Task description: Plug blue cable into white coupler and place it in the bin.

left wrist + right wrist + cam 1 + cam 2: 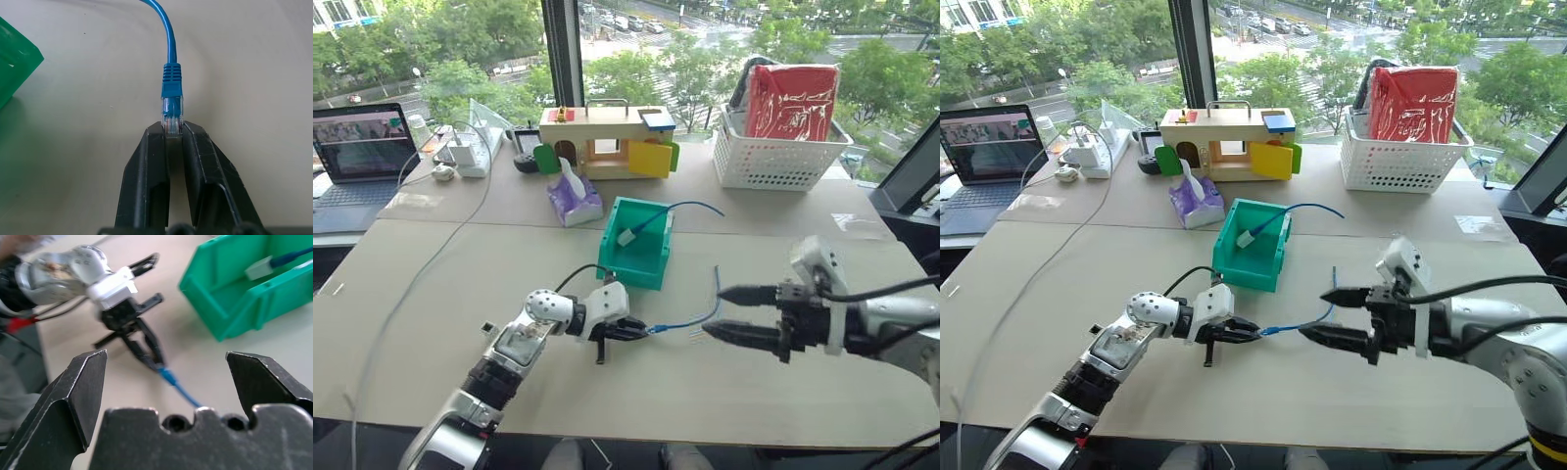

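Blue cable [690, 321] lies on the tabletop toward its near edge, between the two grippers, its clear plug end pinched in the left gripper [631, 331], whose black fingers [146, 181] are closed on the plug tip; the rest of the cable trails off toward the right gripper [729, 313] and curls up off the surface there; the right gripper hangs just beside that free end with its jaws spread wide and nothing between them; the bin [638, 245] sits further back toward the middle of the tabletop, and inside it rests a small white block [626, 236] with another blue lead [690, 207] running out over the rim; whether that block is the white coupler of the task I cannot tell, and no loose coupler is visible on the tabletop; the cable looks light, thin and floppy, so it will likely sag and swing wherever it is not held; the moulded blue boot behind the plug [171, 81] seems the stiffest place to take it, since the clear plug is hard, smooth and probably slippery, with a thin latch that could snap under a hard squeeze; a grip on the boot should keep the plug nose pointing true for insertion
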Controlling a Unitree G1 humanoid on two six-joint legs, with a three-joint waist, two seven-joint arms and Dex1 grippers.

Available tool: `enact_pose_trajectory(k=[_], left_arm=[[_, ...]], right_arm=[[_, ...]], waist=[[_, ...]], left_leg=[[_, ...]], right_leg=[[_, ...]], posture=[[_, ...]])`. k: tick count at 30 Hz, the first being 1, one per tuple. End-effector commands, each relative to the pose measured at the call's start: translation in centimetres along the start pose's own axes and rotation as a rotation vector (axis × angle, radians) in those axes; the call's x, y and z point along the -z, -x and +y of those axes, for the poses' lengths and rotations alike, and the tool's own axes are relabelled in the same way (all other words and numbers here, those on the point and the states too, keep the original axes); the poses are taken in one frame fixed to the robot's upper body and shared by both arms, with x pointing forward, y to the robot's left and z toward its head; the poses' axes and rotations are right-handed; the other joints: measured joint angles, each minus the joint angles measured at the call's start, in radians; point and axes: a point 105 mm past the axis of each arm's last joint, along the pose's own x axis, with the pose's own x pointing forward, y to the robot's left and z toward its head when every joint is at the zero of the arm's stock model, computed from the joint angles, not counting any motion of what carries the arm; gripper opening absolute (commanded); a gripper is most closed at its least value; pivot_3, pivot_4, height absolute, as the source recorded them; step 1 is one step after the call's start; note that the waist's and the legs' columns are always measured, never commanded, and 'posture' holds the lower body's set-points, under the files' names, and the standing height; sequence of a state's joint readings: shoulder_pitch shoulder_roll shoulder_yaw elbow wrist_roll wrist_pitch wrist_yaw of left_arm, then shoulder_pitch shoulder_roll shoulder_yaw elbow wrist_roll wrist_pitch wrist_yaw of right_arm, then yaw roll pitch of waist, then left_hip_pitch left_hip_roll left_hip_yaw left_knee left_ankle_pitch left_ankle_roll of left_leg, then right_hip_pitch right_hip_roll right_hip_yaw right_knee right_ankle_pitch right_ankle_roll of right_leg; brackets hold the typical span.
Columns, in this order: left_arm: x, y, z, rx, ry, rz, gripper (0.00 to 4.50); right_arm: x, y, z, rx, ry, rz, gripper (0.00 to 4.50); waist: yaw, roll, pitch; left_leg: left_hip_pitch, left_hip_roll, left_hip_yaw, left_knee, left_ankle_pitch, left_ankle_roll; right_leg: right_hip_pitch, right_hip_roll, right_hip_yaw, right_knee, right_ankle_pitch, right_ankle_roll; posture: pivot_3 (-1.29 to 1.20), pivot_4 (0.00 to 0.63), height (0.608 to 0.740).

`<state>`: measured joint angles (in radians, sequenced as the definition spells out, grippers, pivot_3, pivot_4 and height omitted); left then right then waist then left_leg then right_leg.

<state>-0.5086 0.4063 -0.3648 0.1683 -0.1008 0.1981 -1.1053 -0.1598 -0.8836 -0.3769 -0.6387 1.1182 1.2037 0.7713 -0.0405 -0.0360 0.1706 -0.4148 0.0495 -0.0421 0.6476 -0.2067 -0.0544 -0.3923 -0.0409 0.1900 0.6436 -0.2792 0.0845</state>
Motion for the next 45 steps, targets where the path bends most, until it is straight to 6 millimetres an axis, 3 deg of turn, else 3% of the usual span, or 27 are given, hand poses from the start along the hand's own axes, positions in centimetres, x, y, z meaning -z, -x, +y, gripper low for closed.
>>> enact_pose_trajectory(k=[1,7,10,15,27,41,45], left_arm=[[-2.6,-1.0,0.0,-0.025,0.04,-0.117,0.03],[-4.3,-2.4,-1.6,0.001,0.086,-0.195,0.03],[-4.8,-2.8,-2.0,-0.009,0.096,-0.209,0.03],[-4.9,-2.8,-1.9,-0.032,0.082,-0.207,0.03],[-4.8,-2.9,-2.7,-0.009,0.105,-0.202,0.03],[-4.2,-2.9,-3.1,0.001,0.11,-0.2,0.03],[-4.3,-2.8,-3.0,0.003,0.127,-0.204,0.03]], right_arm=[[1.0,0.3,1.2,0.045,-0.107,-0.089,4.5],[3.3,-1.0,0.5,0.202,-0.391,-0.217,4.5],[4.8,-2.3,-1.4,0.385,-0.591,-0.327,4.5],[6.0,-3.6,-1.6,0.497,-0.714,-0.355,4.5],[4.5,-4.1,-2.6,0.542,-0.787,-0.491,4.5],[4.5,-5.5,-1.6,0.463,-0.835,-0.468,4.5],[4.5,-6.1,-1.0,0.422,-0.865,-0.465,3.41]], waist=[[0.001,0.0,0.0],[-0.011,0.0,0.0],[-0.016,0.0,-0.001],[-0.026,0.001,-0.001],[-0.029,0.002,-0.001],[-0.029,0.002,-0.001],[-0.029,0.002,-0.001]], left_leg=[[0.0,0.0,0.0,0.0,0.0,0.0],[-0.001,0.0,-0.006,0.001,0.001,0.001],[0.0,0.0,-0.01,0.0,0.002,0.002],[-0.001,-0.001,-0.01,0.0,0.003,0.002],[-0.001,-0.001,-0.01,0.0,0.003,0.002],[-0.001,-0.001,-0.011,-0.001,0.003,0.002],[-0.001,-0.001,-0.011,-0.001,0.003,0.002]], right_leg=[[0.0,0.0,-0.001,0.0,0.0,0.0],[0.002,0.0,-0.006,0.0,0.0,0.0],[0.003,0.0,-0.009,0.001,-0.001,0.0],[0.003,0.0,-0.01,0.001,-0.001,0.0],[0.003,0.0,-0.01,0.001,-0.002,0.0],[0.002,0.0,-0.01,0.001,-0.002,-0.002],[0.002,0.0,-0.011,0.001,-0.002,-0.001]], posture=[[0.0,0.15,0.734],[0.0,0.15,0.734],[0.0,0.15,0.734],[0.0,0.15,0.734],[0.0,0.15,0.734],[0.0,0.15,0.734],[0.0,0.15,0.734]])
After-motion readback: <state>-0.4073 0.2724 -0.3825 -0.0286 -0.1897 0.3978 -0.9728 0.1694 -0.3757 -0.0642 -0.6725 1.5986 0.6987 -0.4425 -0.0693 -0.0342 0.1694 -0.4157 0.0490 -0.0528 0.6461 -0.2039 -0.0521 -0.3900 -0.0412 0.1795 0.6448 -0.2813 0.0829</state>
